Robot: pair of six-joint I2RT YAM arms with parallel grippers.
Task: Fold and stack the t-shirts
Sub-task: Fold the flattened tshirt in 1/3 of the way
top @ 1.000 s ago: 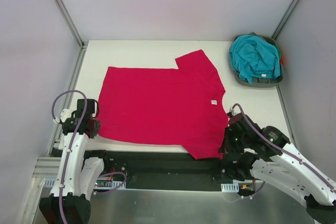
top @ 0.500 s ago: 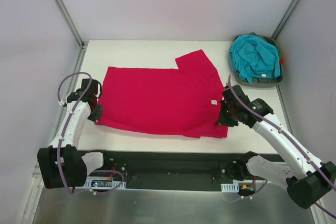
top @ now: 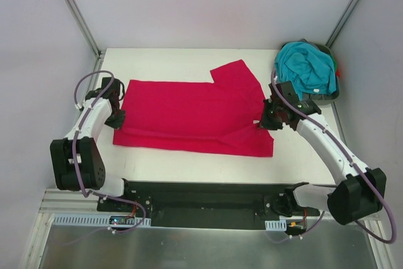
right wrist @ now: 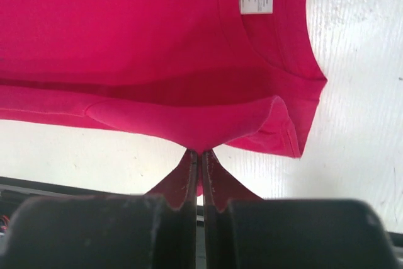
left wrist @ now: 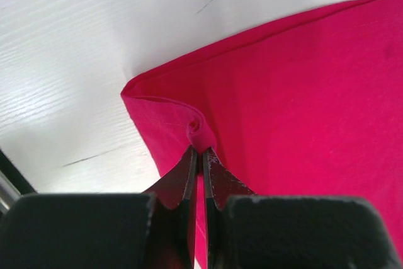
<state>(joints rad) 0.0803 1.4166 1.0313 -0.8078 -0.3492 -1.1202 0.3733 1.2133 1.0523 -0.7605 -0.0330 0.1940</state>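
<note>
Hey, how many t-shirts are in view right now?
2. The red t-shirt lies on the table, pinched by the left gripper and right gripper. The teal t-shirt is bunched in the tray at the far right corner; others may hide beneath it.

My top camera looks down from six o'clock toward twelve, covering the whole desk. Both wrist cameras sit close, probably tilted downward, sharing the red t-shirt at its nine and three o'clock edges.
</note>
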